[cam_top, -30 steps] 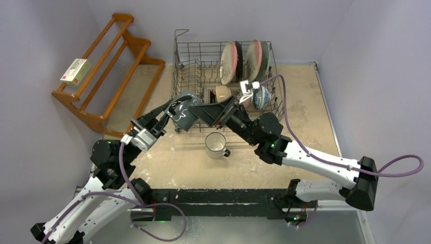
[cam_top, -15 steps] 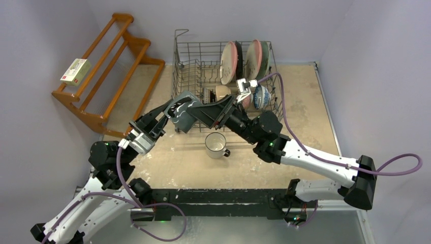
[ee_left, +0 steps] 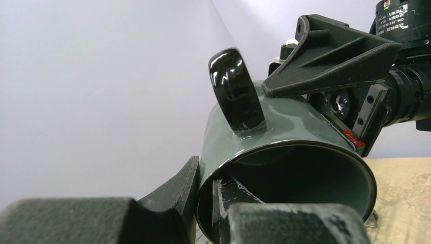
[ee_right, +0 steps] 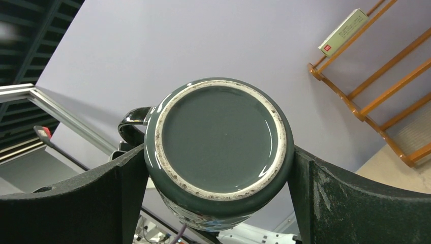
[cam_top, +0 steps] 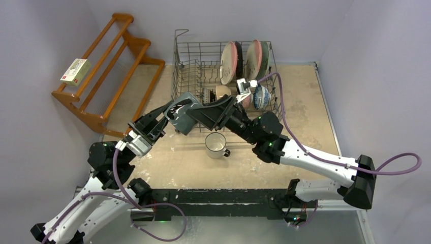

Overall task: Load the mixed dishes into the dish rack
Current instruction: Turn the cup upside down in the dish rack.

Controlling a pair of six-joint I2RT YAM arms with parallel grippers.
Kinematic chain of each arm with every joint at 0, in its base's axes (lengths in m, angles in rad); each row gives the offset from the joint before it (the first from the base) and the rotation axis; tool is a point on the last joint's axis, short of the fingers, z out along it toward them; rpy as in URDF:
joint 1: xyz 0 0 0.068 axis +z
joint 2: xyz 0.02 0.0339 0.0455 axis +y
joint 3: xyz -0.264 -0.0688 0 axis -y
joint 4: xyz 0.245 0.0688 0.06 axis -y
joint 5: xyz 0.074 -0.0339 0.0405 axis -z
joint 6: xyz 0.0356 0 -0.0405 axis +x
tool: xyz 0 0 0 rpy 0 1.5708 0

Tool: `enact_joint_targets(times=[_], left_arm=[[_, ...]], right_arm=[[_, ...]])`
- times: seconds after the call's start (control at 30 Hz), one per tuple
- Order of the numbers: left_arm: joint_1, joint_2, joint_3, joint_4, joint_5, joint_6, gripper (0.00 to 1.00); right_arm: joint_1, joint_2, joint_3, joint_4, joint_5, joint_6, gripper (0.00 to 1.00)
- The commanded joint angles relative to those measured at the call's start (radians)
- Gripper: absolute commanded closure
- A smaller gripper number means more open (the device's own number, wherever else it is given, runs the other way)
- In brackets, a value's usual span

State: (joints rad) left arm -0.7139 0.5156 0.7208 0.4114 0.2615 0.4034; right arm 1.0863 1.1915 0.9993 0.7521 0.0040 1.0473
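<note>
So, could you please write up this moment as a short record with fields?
Left gripper: jaws shut on the dark teal mug at its rim
Right gripper: jaws open, flanking the mug's base; contact unclear
White mug: upright on the table, in front of the dish rack
Rack contents: two plates on edge, bowls in front of them
Wooden shelf: small box on it

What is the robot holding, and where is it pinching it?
The dark teal glazed ceramic mug: left pincer pinches its rim, one finger inside. Right pincer straddles its base; grip unclear.
</note>
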Motion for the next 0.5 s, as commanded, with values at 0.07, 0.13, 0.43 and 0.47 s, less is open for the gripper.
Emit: enact_joint_targets(times=[0.07, 0.13, 0.43, 0.47], left_arm=[[-0.006, 0.018, -0.002, 0.079, 0.087, -0.04, 1.0], [-0.006, 0.02, -0.004, 0.08, 0.087, -0.04, 1.0], [-0.006, 0.002, -0.017, 0.069, 0.058, -0.034, 1.0], [-0.006, 0.001, -0.017, 0.069, 0.055, -0.034, 1.0]], right_arm=[[0.003, 0.019, 0.048, 0.077, 0.029, 0.013, 0.01], [0.002, 0.03, 0.054, 0.079, 0.03, 0.014, 0.01], [0.003, 0.031, 0.021, 0.137, 0.017, 0.014, 0.3], [0.002, 0.028, 0.015, 0.144, 0.013, 0.016, 0.36]])
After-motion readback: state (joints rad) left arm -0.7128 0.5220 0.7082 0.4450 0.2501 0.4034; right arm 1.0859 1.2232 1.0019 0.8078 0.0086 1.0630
